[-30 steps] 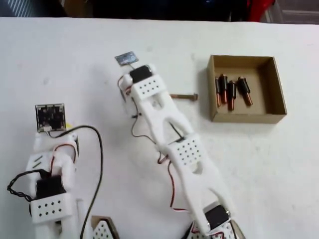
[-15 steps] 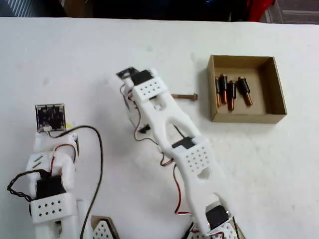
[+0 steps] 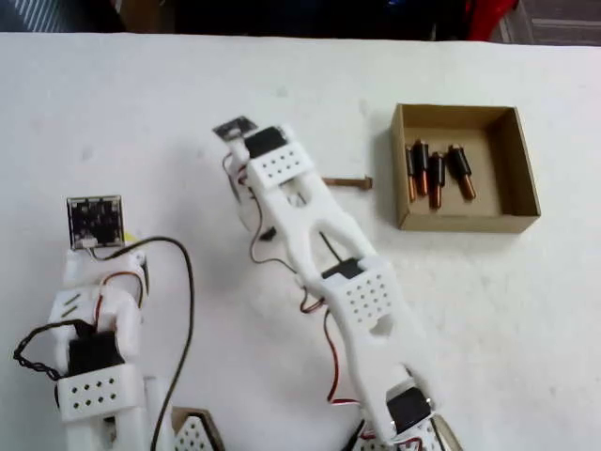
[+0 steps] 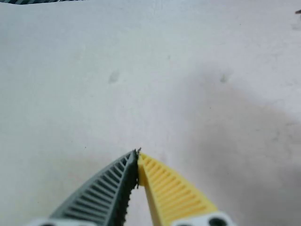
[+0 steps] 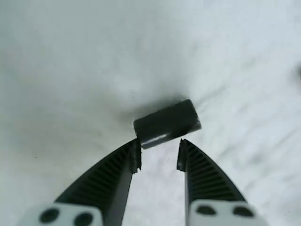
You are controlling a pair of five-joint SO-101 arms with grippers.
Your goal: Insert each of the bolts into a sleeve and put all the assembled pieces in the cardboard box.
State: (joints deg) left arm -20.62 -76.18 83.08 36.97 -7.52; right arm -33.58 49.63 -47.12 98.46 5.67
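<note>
Short dark cylindrical sleeve [image 5: 167, 123] lies just off tips of R gripper [image 5: 159, 157], half-open, nothing held; could be rolled away if clipped off-centre. Thin brown metal bolt [image 3: 347, 182] lies at 9 o'clock of brown cardboard box [image 3: 398, 169].

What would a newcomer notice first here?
The cardboard box stands at the right of the table, with four assembled pieces lying in it. A lone bolt lies on the table between the box and the outstretched arm. Up close, the right gripper is open, with a black sleeve lying on its side just past its tips.
</note>
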